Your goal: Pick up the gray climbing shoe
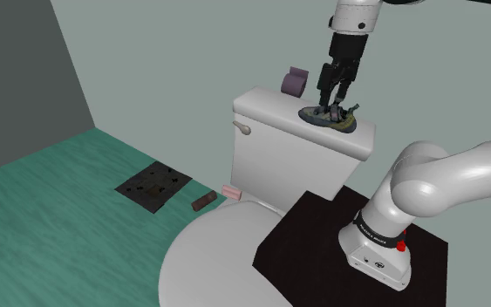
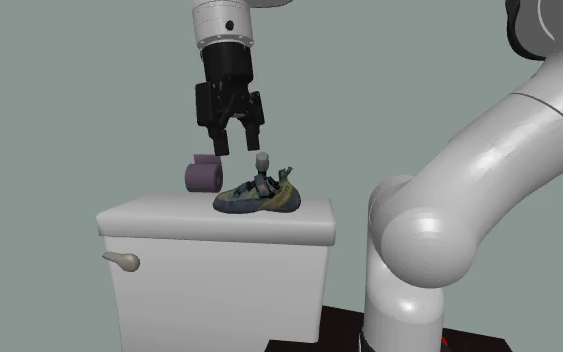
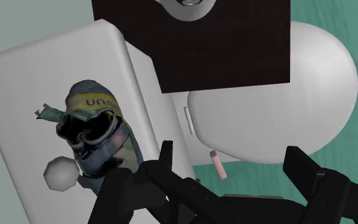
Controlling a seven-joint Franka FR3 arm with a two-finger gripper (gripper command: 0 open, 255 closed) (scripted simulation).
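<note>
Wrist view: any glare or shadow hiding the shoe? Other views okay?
Wrist view: no glare, climbing shoe evenly lit, only its opening is dark; the open black pincer shows little shading. Shoulder view: flat light, soft highlight on the arm. Second exterior view: shoe stands out against the plain grey wall.

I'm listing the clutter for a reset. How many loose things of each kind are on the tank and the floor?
Shoe: 1
Roll: 1
Blocks: 2 (pink block, brown block)
Mat: 1
Grey round-topped object: 1
Total: 6
</note>
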